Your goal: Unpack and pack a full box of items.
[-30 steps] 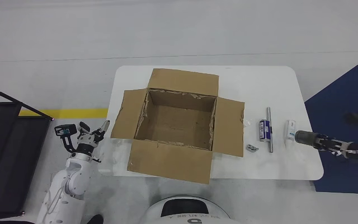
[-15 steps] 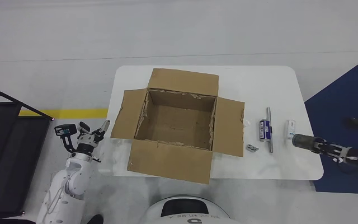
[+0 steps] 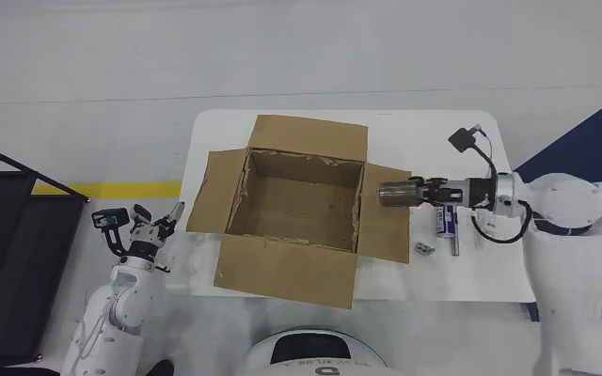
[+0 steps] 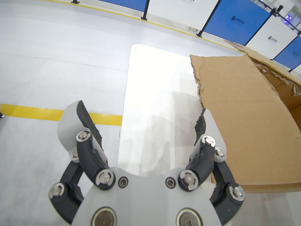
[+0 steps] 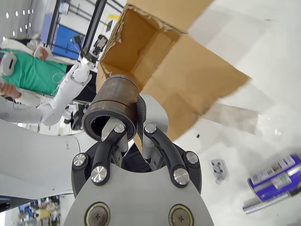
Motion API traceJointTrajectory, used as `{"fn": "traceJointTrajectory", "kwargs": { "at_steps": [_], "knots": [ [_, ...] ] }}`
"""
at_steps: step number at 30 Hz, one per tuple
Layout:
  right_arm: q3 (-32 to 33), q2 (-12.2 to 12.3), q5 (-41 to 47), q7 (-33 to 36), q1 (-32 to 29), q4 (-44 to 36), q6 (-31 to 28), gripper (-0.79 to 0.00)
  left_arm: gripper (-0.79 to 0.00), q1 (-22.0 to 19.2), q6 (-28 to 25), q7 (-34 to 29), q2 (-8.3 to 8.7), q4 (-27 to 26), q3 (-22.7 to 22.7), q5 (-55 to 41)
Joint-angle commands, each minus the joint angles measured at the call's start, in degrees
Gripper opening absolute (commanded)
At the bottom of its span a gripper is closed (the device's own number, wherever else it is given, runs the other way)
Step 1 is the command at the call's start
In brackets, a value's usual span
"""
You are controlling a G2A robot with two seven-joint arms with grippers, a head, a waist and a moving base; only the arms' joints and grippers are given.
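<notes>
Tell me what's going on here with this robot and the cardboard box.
The robot is working around an open cardboard box on a white table; the box looks empty inside. Its right gripper holds a dark metal cylinder by its wall, above the box's right flap. The left gripper hangs open off the table's left side, holding nothing. A blue can, a metal rod and a small bracket lie on the table right of the box.
</notes>
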Motion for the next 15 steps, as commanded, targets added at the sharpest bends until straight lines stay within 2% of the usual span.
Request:
{"fn": "traceJointTrajectory", "kwargs": {
  "at_steps": [1, 7, 15],
  "knots": [
    [-4.5, -0.1, -1.3, 0.1, 2.6, -1.3, 1.7, -0.785, 0.000, 0.0, 0.0, 0.0, 0.00, 0.0, 0.0, 0.0],
    [-16.4, -0.9, -12.2, -3.5, 8.7, -5.0, 7.5, -0.785, 0.000, 0.0, 0.0, 0.0, 0.00, 0.0, 0.0, 0.0],
    [-33.6, -2.5, -36.3, -10.4, 14.1, -6.1, 13.1, -0.785, 0.000, 0.0, 0.0, 0.0, 0.00, 0.0, 0.0, 0.0]
  ]
}}
